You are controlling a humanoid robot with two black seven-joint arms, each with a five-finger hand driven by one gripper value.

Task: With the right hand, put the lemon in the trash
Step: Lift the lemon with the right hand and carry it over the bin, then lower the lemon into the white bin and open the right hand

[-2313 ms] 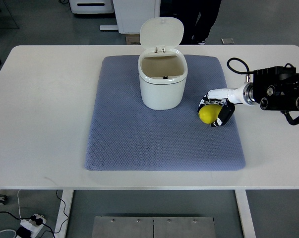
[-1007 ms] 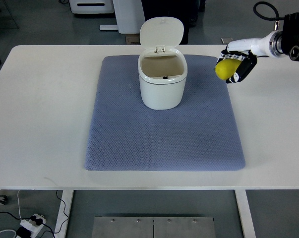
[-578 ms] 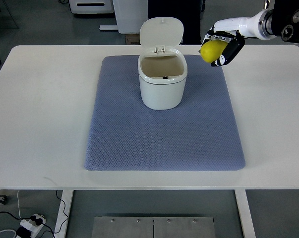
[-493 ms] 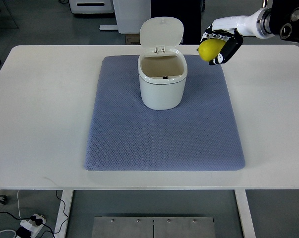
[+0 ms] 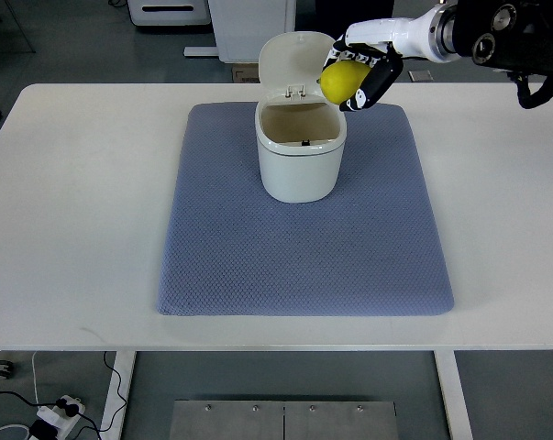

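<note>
Carry step: right hand [image 5: 357,75] clamped round lemon [image 5: 340,81], at trash bin [image 5: 301,151] rim's one o'clock. Next, toward seven o'clock over opening, then release.

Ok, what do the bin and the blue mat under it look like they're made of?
The trash bin looks like smooth moulded plastic, cream-white with a soft sheen and a hinged flip lid. The mat looks like a soft woven or foam-backed fabric, matte grey-blue with a fine diamond texture; which of these is hard to tell.
</note>
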